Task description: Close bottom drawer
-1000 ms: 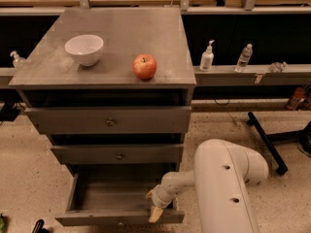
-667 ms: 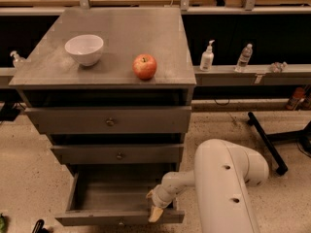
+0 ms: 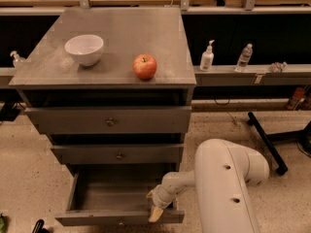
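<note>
The bottom drawer [image 3: 97, 218] of the grey three-drawer cabinet is pulled out wide, and its plain grey box is empty. Its slim front panel runs along the lower edge of the view, with a small round knob near the middle. My gripper [image 3: 156, 208] is at the right end of that front panel, just inside the drawer's front right corner, on the end of the white arm [image 3: 226, 188]. A yellowish fingertip [image 3: 155, 214] hangs down against the panel's top edge. The two drawers above are pushed in.
A white bowl [image 3: 84, 49] and a red apple [image 3: 145, 66] sit on the cabinet top [image 3: 121, 28]. A pump bottle [image 3: 207, 57] and a water bottle [image 3: 244, 57] stand on a ledge to the right. A black stand leg [image 3: 265, 142] lies on the floor at right.
</note>
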Controlling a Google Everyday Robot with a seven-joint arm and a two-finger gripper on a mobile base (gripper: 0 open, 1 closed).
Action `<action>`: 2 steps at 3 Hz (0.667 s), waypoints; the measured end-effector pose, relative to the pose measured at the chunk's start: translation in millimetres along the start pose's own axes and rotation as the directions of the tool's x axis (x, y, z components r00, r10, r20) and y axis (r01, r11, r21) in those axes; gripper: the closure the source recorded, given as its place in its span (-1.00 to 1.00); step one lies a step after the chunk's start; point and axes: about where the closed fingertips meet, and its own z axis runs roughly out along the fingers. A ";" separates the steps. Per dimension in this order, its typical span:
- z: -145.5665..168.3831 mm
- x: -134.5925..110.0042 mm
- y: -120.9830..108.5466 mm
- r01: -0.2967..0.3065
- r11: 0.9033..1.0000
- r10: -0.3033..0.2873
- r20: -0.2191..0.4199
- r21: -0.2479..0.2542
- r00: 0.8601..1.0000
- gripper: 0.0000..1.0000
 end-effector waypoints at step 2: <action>-1.0 -0.5 1.4 0.000 1.000 0.000 0.000 0.000 1.000 0.40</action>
